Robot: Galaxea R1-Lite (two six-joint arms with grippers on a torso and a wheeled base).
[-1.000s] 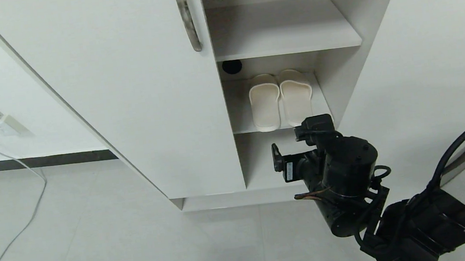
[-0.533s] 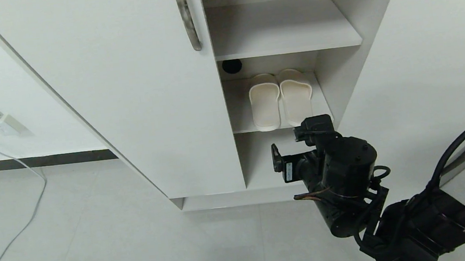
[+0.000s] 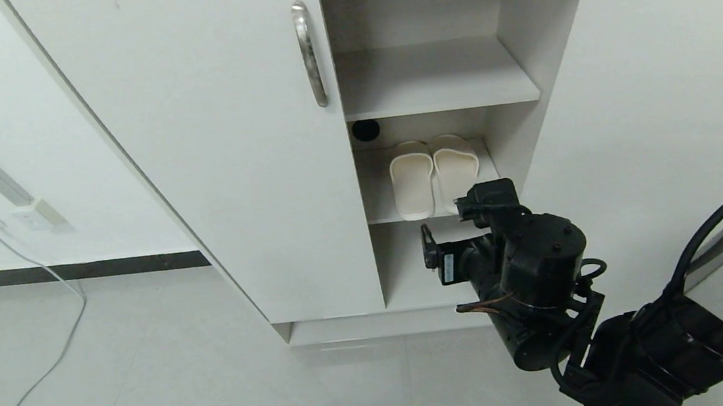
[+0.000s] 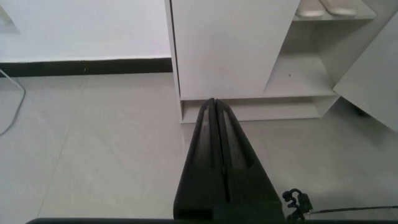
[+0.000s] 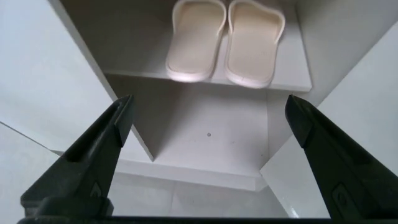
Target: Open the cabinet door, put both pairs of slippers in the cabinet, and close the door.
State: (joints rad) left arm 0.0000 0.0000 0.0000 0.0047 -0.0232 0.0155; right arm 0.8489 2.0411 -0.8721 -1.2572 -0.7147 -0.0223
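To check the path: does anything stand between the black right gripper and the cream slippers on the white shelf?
Nothing visible does. The open right gripper faces the pair of cream slide slippers on the white cabinet shelf, with free space between.

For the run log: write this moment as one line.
door: open | slippers: one pair on middle shelf | right gripper: open, before lower shelf | left gripper: shut, above floor
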